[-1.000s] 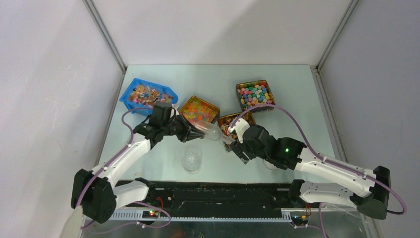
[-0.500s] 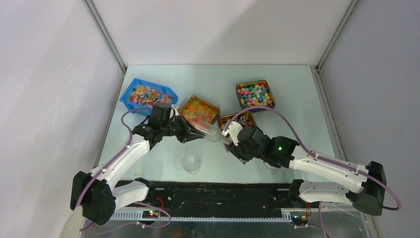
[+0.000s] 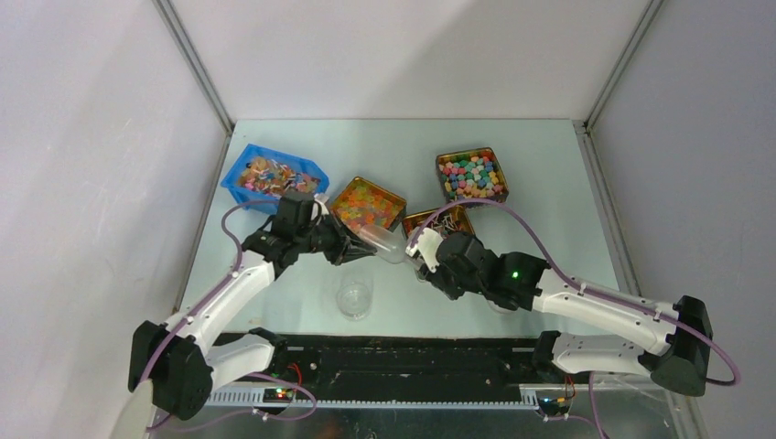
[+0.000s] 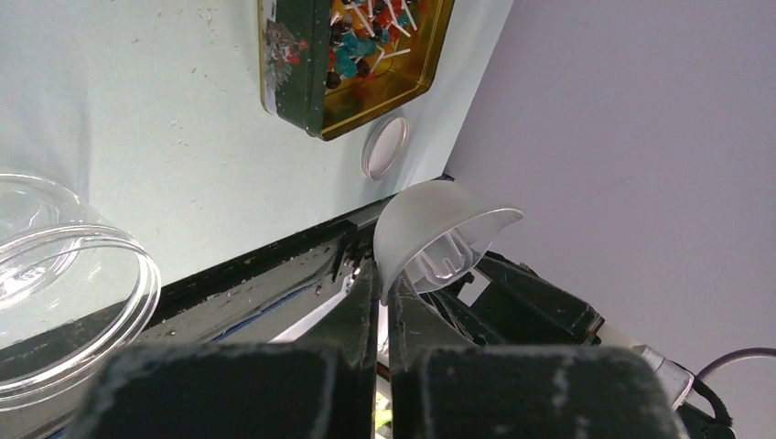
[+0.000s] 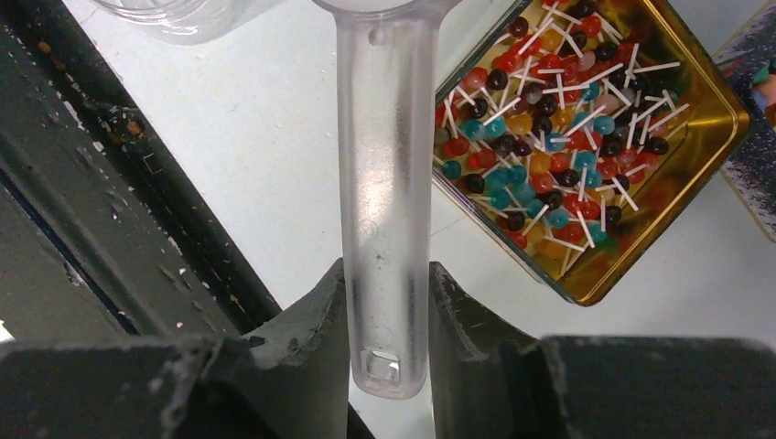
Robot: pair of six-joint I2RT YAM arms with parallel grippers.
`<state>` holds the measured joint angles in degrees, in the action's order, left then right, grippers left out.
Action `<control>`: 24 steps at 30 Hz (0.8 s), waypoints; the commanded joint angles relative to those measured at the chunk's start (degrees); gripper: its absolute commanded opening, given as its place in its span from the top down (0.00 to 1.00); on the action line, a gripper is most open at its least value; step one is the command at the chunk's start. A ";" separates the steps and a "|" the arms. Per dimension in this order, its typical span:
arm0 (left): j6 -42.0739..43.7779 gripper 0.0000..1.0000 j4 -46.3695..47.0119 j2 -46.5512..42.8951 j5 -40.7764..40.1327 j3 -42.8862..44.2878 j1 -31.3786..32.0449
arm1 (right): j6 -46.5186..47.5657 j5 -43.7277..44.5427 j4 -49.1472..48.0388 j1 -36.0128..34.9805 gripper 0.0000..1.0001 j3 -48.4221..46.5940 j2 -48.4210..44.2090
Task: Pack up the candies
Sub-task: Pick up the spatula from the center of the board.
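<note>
I am looking at the candies [image 5: 549,137], tiny lollipops with red, blue, orange and dark heads and thin white sticks pointing every way. They are lying heaped in a gold-lined rectangular metal tin [image 5: 659,219], which is sitting flat on the pale surface [image 3: 549,165].

From the right pincer [image 5: 384,274] the tin is lying at about 2 o'clock, just beside it, so the right arm is the nearer one. That pincer is gripping the handle of a translucent plastic scoop [image 5: 380,201], with both fingers seeming to press on its sides. The handle's long axis is running from 6 to 12 o'clock in the wrist view, so the bowl is pointing past the tin rather than into it.

The left pincer [image 4: 382,283] is pinching the rim of the scoop's bowl, closed nearly flat. I am judging this a handover. Once the left lets go, the bowl will need swinging toward 2 o'clock.

A clear round plastic jar [image 3: 354,298] is waiting at 7 o'clock from the scoop. The tin's dark green side is carrying a printed picture, but I am reading no lettering anywhere.
</note>
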<state>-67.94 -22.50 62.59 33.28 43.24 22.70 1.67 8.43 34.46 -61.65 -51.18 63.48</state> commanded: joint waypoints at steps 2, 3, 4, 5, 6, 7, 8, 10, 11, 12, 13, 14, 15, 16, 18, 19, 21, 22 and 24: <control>0.28 0.80 2.55 -1.38 3.30 -0.90 -0.03 | -0.98 -1.06 -3.03 0.22 1.00 -1.82 -1.80; 0.49 0.70 3.03 -1.36 3.66 -0.95 -0.09 | -1.15 -1.18 -2.92 0.32 1.00 -1.82 -1.85; 0.64 0.54 3.81 -1.43 3.78 -0.92 -0.10 | -1.34 -1.47 -2.67 0.44 1.00 -1.82 -1.86; 1.28 0.48 3.84 -1.64 3.65 -0.49 -0.06 | -1.38 -1.61 -2.48 0.75 1.00 -1.82 -1.87; 1.92 0.38 2.81 -1.79 3.20 -0.12 -0.04 | -2.94 -1.89 -2.01 1.01 1.00 -1.82 -1.91; 4.04 0.34 1.67 -2.12 1.51 1.55 -0.09 | -3.67 -2.26 -1.80 1.97 1.00 -1.82 -2.04; 5.36 0.30 -1.91 -2.21 0.33 2.62 -0.06 | -5.01 -3.85 -1.70 2.54 1.00 -1.78 -2.26; 10.34 0.27 -8.69 -2.18 -3.48 6.83 0.02 | -6.74 -8.07 -2.15 5.11 1.00 -1.05 -3.62; 13.55 0.27 -10.85 -2.00 -6.36 9.84 0.25 | -7.28 -11.55 -2.35 7.10 1.00 -0.82 -4.02; 15.21 0.27 -15.04 -1.80 -7.78 11.46 0.42 | -8.08 -13.37 -2.90 8.18 1.00 -0.32 -4.67; 18.20 0.27 -16.88 -1.40 -10.58 14.44 1.03 | -8.57 -16.63 -3.06 10.36 1.00 -0.19 -4.85; 19.52 0.27 -19.73 -1.14 -11.86 17.10 1.47 | -9.70 -17.80 -2.89 11.35 1.00 -0.09 -4.88; 21.69 0.27 -20.72 -0.51 -14.37 18.44 2.86 | -10.17 -19.78 -2.46 13.32 1.00 -0.08 -4.78; 22.54 0.27 -21.97 -0.17 -15.47 20.67 3.66 | -10.87 -20.83 -2.11 14.15 1.00 -0.07 -4.56; 24.51 0.27 -22.22 1.79 -17.84 23.54 6.52 | -10.96 -24.24 -0.98 16.58 1.00 0.01 -4.22; 25.33 0.27 -21.77 2.38 -19.05 24.38 8.67 | -10.93 -26.16 -0.27 17.73 1.00 0.02 -4.19; 26.57 0.27 -20.51 4.17 -20.83 26.83 11.99 | -11.02 -27.35 0.50 18.86 1.00 0.02 -4.35; 26.95 0.27 -20.05 5.32 -22.21 28.48 13.11 | -11.18 -27.51 0.73 19.33 1.00 -0.04 -4.69; 28.19 0.27 -17.62 6.92 -23.50 30.26 16.65 | -11.47 -27.95 1.34 19.74 1.00 -0.04 -5.40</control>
<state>-45.39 -41.23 66.15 15.84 69.52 34.09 -8.40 -14.48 35.64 -42.89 -51.03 59.59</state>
